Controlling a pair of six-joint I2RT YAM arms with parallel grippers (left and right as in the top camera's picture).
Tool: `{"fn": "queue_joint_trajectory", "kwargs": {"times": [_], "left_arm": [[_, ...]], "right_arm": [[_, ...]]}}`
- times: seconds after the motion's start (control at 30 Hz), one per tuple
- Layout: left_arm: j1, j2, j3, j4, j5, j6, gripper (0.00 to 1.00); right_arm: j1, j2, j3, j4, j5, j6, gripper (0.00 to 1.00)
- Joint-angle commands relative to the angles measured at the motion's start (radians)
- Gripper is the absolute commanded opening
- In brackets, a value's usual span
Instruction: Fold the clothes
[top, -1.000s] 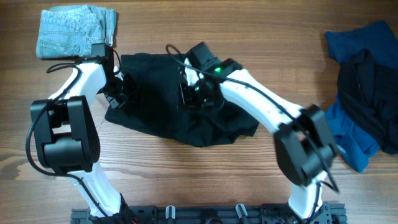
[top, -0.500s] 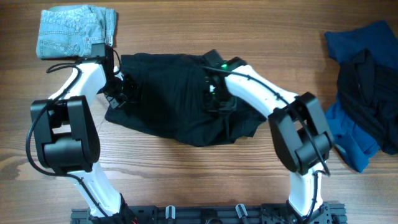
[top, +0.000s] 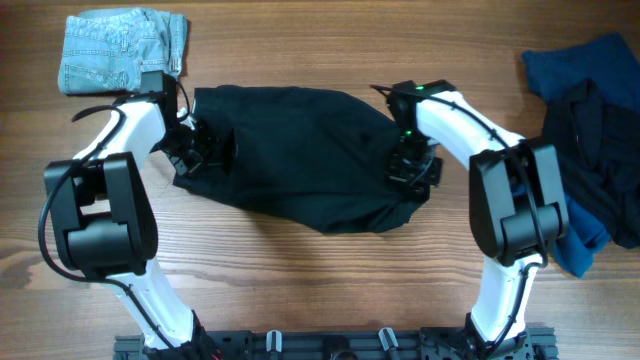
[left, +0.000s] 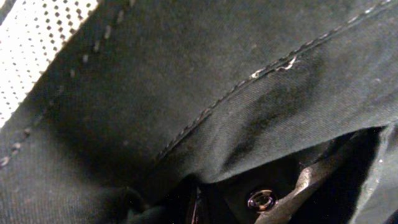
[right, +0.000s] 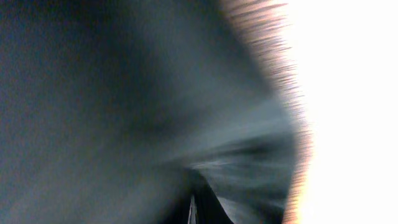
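The black shorts (top: 300, 160) lie stretched wide across the middle of the table. My left gripper (top: 205, 148) is shut on their left edge. In the left wrist view, black cloth with a stitched seam (left: 249, 87) fills the picture, and a metal snap (left: 261, 200) shows beside the left gripper (left: 196, 210). My right gripper (top: 412, 165) is shut on the right edge of the shorts. The right wrist view is blurred, with dark cloth (right: 124, 112) wrapped round the right gripper (right: 191, 213).
Folded pale-blue denim shorts (top: 120, 50) lie at the back left corner. A heap of dark blue cloth (top: 575, 65) and a black garment (top: 600, 150) sits at the right edge. Bare wooden tabletop (top: 300, 290) runs along the front.
My right gripper has travelled to the right with the black cloth, pulling the shorts out wider. The left gripper has stayed at the left edge.
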Motion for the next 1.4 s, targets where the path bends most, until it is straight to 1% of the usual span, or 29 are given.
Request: {"fn": "queue_joint_trajectory", "kwargs": {"times": [0.0, 0.1, 0.23, 0.3, 0.4, 0.47, 0.53, 0.57, 0.6, 0.63, 0.67, 0.7, 0.77, 0.9, 1.0, 1.1, 1.27, 1.3, 1.33, 1.37], "left_arm": [[0.084, 0.085, -0.052, -0.005, -0.225, 0.014, 0.06], [0.1, 0.085, -0.052, -0.019, -0.224, 0.014, 0.05], [0.11, 0.069, -0.052, -0.034, -0.201, 0.015, 0.05], [0.11, 0.043, -0.052, -0.035, -0.181, 0.016, 0.04], [0.107, -0.011, -0.052, -0.035, -0.138, 0.015, 0.04], [0.107, -0.058, -0.052, -0.037, -0.122, 0.015, 0.05], [0.107, -0.107, -0.052, -0.047, -0.123, 0.015, 0.07], [0.107, -0.123, -0.052, -0.05, -0.124, 0.015, 0.09], [0.108, -0.141, -0.052, -0.057, -0.124, 0.016, 0.13], [0.108, -0.143, -0.052, -0.061, -0.124, 0.016, 0.16], [0.108, -0.143, -0.052, -0.064, -0.124, 0.015, 0.19], [0.108, -0.143, -0.052, -0.071, -0.123, 0.015, 0.22], [0.108, -0.14, -0.052, -0.081, -0.123, 0.015, 0.23], [0.108, -0.14, -0.052, -0.089, -0.123, 0.015, 0.23], [0.108, -0.14, -0.052, -0.102, -0.123, 0.016, 0.23], [0.108, -0.14, -0.052, -0.102, -0.123, 0.016, 0.23], [0.108, -0.14, -0.052, -0.101, -0.123, 0.016, 0.24], [0.108, -0.14, -0.052, -0.102, -0.123, 0.016, 0.24], [0.108, -0.14, -0.052, -0.102, -0.123, 0.017, 0.24], [0.108, -0.139, -0.052, -0.102, -0.123, 0.019, 0.24]], "right_arm": [[-0.047, -0.005, -0.025, -0.02, 0.164, 0.046, 0.04], [-0.047, -0.047, -0.025, -0.021, 0.175, 0.057, 0.04], [-0.047, -0.16, -0.025, -0.02, 0.168, 0.053, 0.04], [-0.046, -0.226, -0.025, -0.017, 0.121, 0.007, 0.04], [-0.041, -0.307, -0.025, 0.003, -0.082, -0.121, 0.05], [-0.023, -0.338, -0.025, 0.006, -0.211, -0.214, 0.09], [-0.002, -0.342, -0.026, -0.01, -0.213, -0.229, 0.16], [0.014, -0.341, -0.028, -0.017, -0.213, -0.231, 0.2], [0.036, -0.339, -0.04, -0.017, -0.215, -0.23, 0.44], [0.051, -0.339, -0.052, -0.017, -0.218, -0.232, 0.59], [0.068, -0.339, -0.068, -0.016, -0.227, -0.238, 0.67], [0.084, -0.339, -0.088, -0.012, -0.235, -0.253, 0.73], [0.115, -0.339, -0.141, 0.014, -0.232, -0.256, 0.78], [0.13, -0.338, -0.248, 0.143, -0.254, -0.256, 0.78], [0.13, -0.338, -0.294, 0.181, -0.284, -0.256, 0.78], [0.131, -0.338, -0.323, 0.195, -0.283, -0.257, 0.75], [0.131, -0.338, -0.329, 0.218, -0.283, -0.281, 0.6], [0.131, -0.338, -0.329, 0.225, -0.283, -0.282, 0.55], [0.131, -0.338, -0.329, 0.229, -0.282, -0.282, 0.43], [0.131, -0.338, -0.329, 0.23, -0.28, -0.28, 0.37]]}}
